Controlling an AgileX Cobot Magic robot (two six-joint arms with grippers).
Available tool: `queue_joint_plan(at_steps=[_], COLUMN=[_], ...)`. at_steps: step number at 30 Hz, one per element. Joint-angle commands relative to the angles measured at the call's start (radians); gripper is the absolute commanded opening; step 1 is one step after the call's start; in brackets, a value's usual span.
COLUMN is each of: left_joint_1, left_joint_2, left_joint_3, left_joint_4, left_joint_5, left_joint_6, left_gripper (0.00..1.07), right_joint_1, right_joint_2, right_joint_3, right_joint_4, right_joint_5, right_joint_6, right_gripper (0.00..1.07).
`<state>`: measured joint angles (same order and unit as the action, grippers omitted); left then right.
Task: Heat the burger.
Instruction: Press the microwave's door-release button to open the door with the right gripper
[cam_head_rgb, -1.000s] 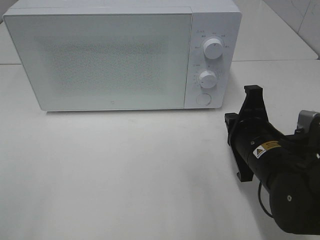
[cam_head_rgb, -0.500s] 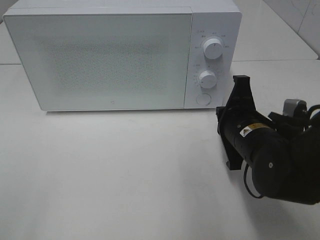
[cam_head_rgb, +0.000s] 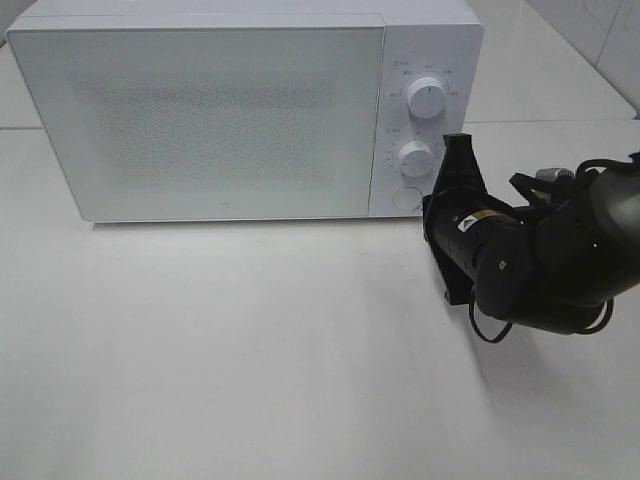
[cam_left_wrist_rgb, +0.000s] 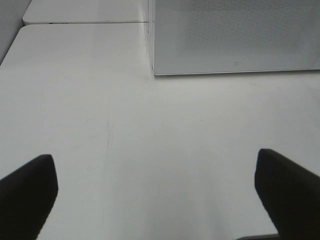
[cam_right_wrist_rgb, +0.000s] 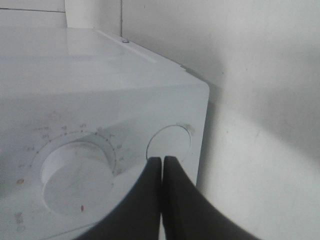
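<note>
Exterior high: white table (cam_head_rgb: 250, 350), microwave (cam_head_rgb: 200, 110) at 12 o'clock, right gripper (cam_right_wrist_rgb: 161, 161) pinched together by its button (cam_right_wrist_rgb: 172, 140), left gripper (cam_left_wrist_rgb: 155, 172) spread wide.

I work over a smooth white tabletop (cam_head_rgb: 250, 350), built of panels that meet at a thin dark seam (cam_left_wrist_rgb: 85, 22). A faint hairline scratch (cam_left_wrist_rgb: 107, 145) runs along it. A pale tiled wall (cam_head_rgb: 615, 45) rises at my far right. The light is soft and even.
</note>
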<state>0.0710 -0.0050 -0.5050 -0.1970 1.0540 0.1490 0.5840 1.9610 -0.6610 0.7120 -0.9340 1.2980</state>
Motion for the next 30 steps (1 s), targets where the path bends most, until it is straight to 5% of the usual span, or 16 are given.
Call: queue_joint_plan(at_steps=[1,30], left_joint_1=[0.002,0.002], left_joint_2=[-0.020,-0.020], left_joint_3=[0.004,0.004], left_joint_4=[-0.006,-0.007], left_joint_5=[-0.013,-0.013], left_joint_6=[-0.001,-0.001], left_gripper=[1.00,1.00], right_joint_1=[-0.015,-0.058], right_joint_2=[0.016,0.196], right_joint_3=[-0.027,-0.221], right_joint_4=[-0.030,-0.075], right_joint_5=[0.006,-0.032], right_joint_6=[0.005,0.085], right_gripper=[0.00,0.00])
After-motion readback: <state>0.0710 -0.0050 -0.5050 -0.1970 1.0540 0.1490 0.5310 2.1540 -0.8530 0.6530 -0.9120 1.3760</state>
